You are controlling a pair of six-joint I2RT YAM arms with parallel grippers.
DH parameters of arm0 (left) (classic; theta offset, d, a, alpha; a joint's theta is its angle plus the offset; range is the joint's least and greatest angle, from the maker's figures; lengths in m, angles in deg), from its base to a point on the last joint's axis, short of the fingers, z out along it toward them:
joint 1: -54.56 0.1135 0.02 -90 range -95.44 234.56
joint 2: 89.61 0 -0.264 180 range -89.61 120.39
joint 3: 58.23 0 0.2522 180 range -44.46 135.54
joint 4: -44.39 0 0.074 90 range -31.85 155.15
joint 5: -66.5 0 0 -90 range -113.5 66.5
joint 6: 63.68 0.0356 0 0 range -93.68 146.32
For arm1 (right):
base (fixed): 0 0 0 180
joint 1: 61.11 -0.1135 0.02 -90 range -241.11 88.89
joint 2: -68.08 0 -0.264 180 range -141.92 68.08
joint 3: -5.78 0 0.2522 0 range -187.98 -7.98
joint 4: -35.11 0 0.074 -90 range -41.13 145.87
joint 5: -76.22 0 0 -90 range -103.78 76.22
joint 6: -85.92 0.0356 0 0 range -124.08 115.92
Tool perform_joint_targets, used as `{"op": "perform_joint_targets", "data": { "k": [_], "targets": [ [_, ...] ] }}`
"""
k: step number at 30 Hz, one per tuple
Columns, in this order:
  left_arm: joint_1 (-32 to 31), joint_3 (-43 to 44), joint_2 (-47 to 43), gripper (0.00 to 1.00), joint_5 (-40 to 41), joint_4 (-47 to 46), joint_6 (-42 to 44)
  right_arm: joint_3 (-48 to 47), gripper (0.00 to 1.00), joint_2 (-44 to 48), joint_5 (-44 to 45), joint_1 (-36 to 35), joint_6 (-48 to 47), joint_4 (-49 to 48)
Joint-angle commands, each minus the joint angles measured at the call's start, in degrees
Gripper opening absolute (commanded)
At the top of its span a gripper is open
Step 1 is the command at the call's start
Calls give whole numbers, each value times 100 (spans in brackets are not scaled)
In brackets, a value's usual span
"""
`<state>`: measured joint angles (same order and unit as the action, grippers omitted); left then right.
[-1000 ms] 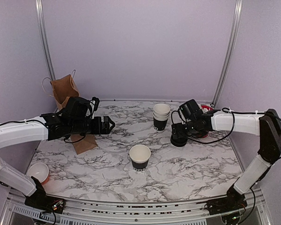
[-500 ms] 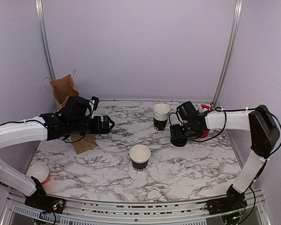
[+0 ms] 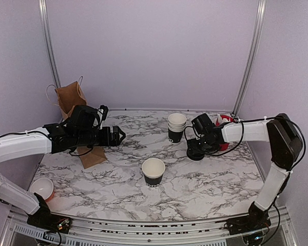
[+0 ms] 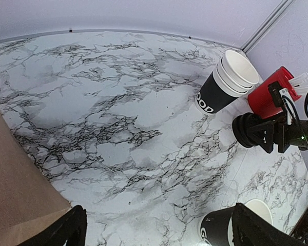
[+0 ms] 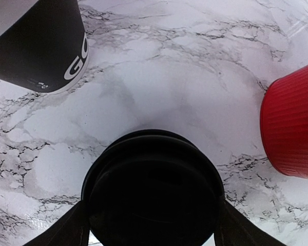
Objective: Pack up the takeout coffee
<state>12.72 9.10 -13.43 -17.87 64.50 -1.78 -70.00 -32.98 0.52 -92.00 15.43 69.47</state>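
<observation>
Right wrist: black lid [image 5: 153,189], partly cropped

Marble table [image 3: 210,179] — bag [image 3: 72,97], black cup [image 3: 153,172], cup stack [image 3: 176,127], red cup [image 4: 269,95], lid [image 5: 153,195]

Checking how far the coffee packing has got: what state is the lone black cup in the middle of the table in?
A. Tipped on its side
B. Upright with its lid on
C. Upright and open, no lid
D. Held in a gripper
C: the black cup stands upright with its white inside showing, apart from both grippers, while the black lid sits between the fingers of the right gripper.
</observation>
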Motion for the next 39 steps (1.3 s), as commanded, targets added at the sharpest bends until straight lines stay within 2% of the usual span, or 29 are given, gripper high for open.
{"op": "perform_joint_targets", "data": {
  "k": [1, 14, 22, 39],
  "targets": [
    [42, 119, -113, 99, 56, 145, -28, -191, 79, -87, 149, 9, 29, -40],
    [53, 154, -77, 99, 17, 148, -18, -344, 76, -221, 362, -70, -16, 164],
    [62, 146, -86, 99, 26, 147, -10, -568, 66, -45, 368, -96, -74, 355],
    [80, 172, -52, 99, -6, 143, 1, -719, 64, 406, 484, -133, -135, 694]
  ]
}}
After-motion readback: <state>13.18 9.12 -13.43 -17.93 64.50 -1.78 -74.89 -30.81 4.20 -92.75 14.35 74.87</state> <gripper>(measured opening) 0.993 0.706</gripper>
